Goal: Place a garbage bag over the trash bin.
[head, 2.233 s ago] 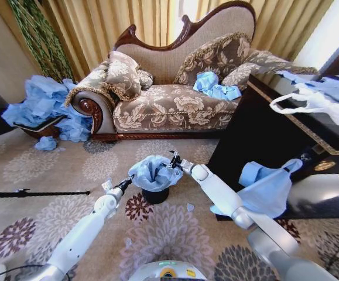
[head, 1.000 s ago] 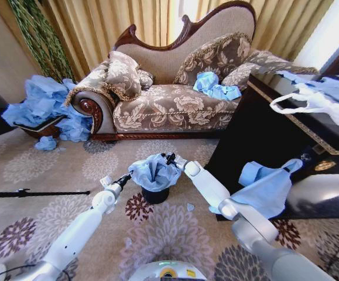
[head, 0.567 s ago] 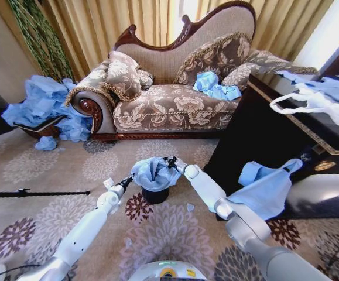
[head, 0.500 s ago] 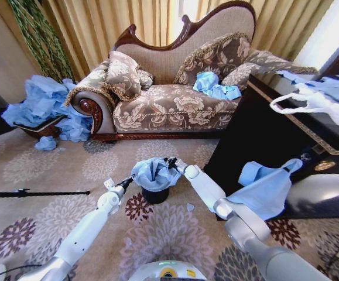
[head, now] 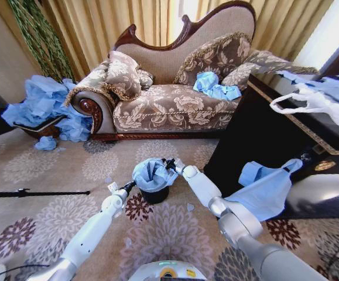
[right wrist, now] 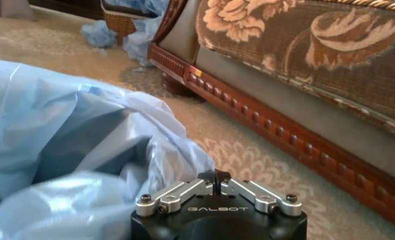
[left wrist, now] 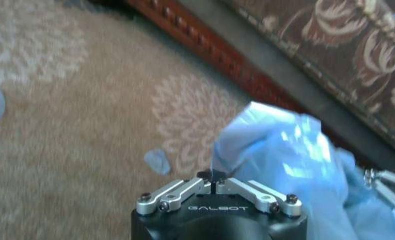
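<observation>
The sofa (head: 175,88) rises well beyond both grippers, and the patterned carpet (head: 52,175) spreads beneath them. Between the two grippers sits the trash bin (head: 156,195), its black base showing below the garbage bag (head: 153,174), which is draped over its top in a crumpled blue mound. The right gripper (head: 170,164) is at the far right edge of the bag, its fingers pinched together on a fold of the film; the right wrist view shows the bag (right wrist: 70,150) bunched right up against the closed fingertips. The left gripper (head: 129,186) is at the near left edge, likewise clamped on a thin pleat, with the bag (left wrist: 284,165) billowing just beyond it. The main risk looks to be the bin itself: it seems light, and an uneven downward or sideways pull from either gripper could tip it or drag it across the carpet. Next, the thin film could tear or slip out of a pinch if stretched hard over the rim. Least, the mouth may be bunched rather than opened, so the bag could settle on top without sleeving the rim.
</observation>
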